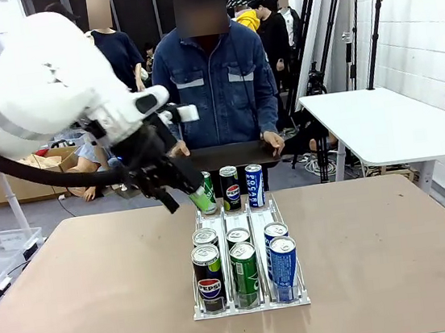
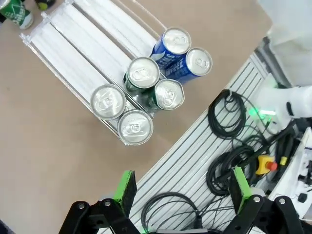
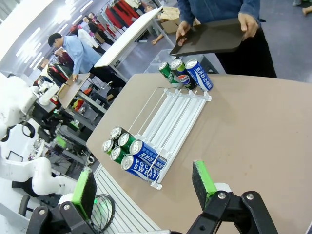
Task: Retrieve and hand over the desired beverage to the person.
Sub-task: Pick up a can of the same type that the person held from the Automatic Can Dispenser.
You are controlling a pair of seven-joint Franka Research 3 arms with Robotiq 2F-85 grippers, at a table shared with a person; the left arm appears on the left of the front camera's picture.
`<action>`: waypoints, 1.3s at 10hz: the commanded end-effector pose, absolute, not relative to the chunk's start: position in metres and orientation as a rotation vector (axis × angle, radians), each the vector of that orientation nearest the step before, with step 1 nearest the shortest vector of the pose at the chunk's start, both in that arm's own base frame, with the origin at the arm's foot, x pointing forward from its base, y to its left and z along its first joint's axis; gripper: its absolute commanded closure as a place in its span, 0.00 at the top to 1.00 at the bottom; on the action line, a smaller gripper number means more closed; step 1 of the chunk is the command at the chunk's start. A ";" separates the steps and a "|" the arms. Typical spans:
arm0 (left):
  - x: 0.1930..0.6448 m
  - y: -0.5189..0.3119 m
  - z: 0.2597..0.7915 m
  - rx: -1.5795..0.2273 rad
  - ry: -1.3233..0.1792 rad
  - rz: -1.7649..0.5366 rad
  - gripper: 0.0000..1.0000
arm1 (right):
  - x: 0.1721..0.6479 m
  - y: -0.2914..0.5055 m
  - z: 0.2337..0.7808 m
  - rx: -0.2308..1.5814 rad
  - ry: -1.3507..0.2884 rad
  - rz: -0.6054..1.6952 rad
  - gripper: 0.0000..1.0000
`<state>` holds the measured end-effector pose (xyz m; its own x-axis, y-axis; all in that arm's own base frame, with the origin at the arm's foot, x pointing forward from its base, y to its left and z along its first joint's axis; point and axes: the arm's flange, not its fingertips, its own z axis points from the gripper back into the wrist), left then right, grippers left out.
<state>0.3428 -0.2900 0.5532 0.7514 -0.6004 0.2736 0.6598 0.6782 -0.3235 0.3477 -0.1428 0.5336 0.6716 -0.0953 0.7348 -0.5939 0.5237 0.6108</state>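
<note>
The surface (image 1: 94, 312) is a smooth tan board with a soft sheen. At centre frame the rack (image 1: 251, 214) is clear, glossy plastic with white ribbed lanes. The cans (image 1: 244, 271) are metal with glossy printed sides; in the left wrist view their bare lids (image 2: 108, 101) gleam silver. The person (image 1: 214, 86) at upper centre wears blue denim cloth and holds a dark, matt tray (image 1: 229, 156). The left arm (image 1: 34, 84) has a smooth, glossy white shell. The green pads (image 2: 127, 186) on its fingers look matt.

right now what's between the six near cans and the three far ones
Bare white lanes of the rack, nothing standing in them; the right wrist view shows it best.
</note>
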 end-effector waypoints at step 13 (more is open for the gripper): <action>0.307 -0.433 0.475 -0.005 -0.195 -0.584 1.00 | 0.349 -0.143 0.534 1.014 -0.819 0.344 1.00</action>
<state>0.3057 -0.4212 0.4748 0.8051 -0.5664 0.1760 0.5716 0.8201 0.0245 0.3478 -0.1429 0.5333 0.6723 -0.0953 0.7341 -0.5932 0.5240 0.6113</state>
